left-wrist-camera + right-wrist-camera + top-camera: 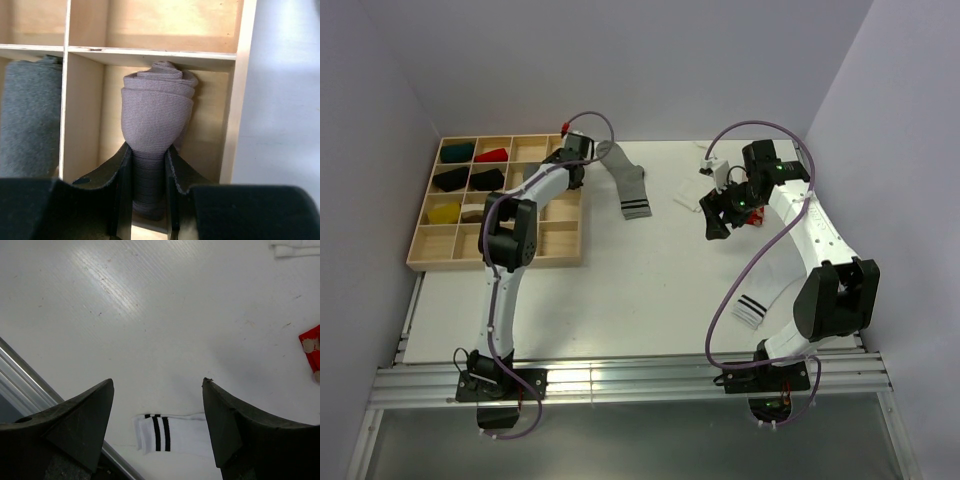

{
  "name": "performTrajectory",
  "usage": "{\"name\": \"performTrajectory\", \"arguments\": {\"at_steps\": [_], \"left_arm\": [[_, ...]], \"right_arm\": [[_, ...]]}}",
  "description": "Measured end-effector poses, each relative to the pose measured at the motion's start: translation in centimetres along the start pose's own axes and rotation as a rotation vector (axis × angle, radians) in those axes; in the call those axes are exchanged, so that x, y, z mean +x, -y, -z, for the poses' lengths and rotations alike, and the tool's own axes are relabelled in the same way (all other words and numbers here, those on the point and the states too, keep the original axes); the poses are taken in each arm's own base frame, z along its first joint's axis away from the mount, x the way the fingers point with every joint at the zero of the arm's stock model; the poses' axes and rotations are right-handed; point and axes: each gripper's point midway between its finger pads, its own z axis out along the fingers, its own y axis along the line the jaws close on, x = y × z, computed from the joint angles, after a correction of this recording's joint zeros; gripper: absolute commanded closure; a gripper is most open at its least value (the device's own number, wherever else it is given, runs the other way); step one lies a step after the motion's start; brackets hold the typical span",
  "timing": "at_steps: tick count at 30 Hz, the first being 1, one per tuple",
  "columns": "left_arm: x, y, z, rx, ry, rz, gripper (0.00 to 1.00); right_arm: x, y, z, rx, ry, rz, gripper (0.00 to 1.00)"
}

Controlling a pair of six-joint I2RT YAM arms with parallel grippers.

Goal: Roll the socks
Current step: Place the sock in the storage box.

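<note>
Left wrist view has the left pincer (148, 155) clenched on a taupe rolled sock (156, 107), its two dark fingers pinching the narrow lower end so the coiled bundle cannot spring loose. The roll stands in the middle of the frame inside a compartment of the wooden tray (240, 75), the one against the tray's right-hand wall. It looks lowered there to be stowed, though whether it already rests on the compartment floor is hard to tell from this angle. A dark grey sock (30, 115) fills the neighbouring compartment at the left of the frame. Letting go of the roll seems the likely next step, and a slow release would suit it, since soft knit may cling to the fingers and unroll. Right wrist view shows the right pincer (157, 382) released, jaws spread wide and holding nothing, hanging above the bare white worktop (150, 305). A white sock with black stripes (170, 432) lies flat at the bottom centre of that frame, probably a later candidate for rolling. In the top external view a grey sock with dark cuff stripes (628, 180) lies unrolled at upper centre, just right of the tray, so a good share of the job appears left.
</note>
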Motion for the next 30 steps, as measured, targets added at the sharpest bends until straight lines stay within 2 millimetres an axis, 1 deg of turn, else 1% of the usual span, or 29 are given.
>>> {"name": "performTrajectory", "arguments": {"at_steps": [6, 16, 19, 20, 22, 23, 26, 30], "left_arm": [[0.2, 0.1, 0.4, 0.167, -0.037, 0.078, 1.00], [0.1, 2.1, 1.2, 0.322, -0.063, 0.082, 0.99], [0.1, 2.2, 1.3, 0.345, -0.077, 0.084, 0.92], [0.2, 2.3, 1.4, 0.355, -0.082, 0.085, 0.87], [0.2, 2.4, 1.5, 0.376, -0.089, 0.088, 0.81], [0.2, 2.4, 1.5, 0.383, -0.090, 0.090, 0.74], [0.3, 2.4, 1.4, 0.404, -0.095, 0.098, 0.65], [0.3, 2.3, 1.4, 0.420, -0.101, 0.107, 0.59]], "right_arm": [[0.1, 0.1, 0.0, 0.004, -0.002, -0.004, 0.21], [0.0, 0.0, -0.1, 0.009, -0.006, -0.010, 0.21], [0.0, 0.0, -0.1, 0.011, -0.006, -0.012, 0.22], [0.0, 0.0, -0.1, 0.011, -0.006, -0.011, 0.21], [-0.1, 0.0, -0.1, 0.013, -0.004, -0.009, 0.21], [-0.1, 0.0, -0.1, 0.013, -0.005, -0.007, 0.21], [-0.1, 0.0, -0.1, 0.014, -0.006, -0.007, 0.21], [-0.1, 0.0, -0.2, 0.014, -0.007, -0.005, 0.21]]}}
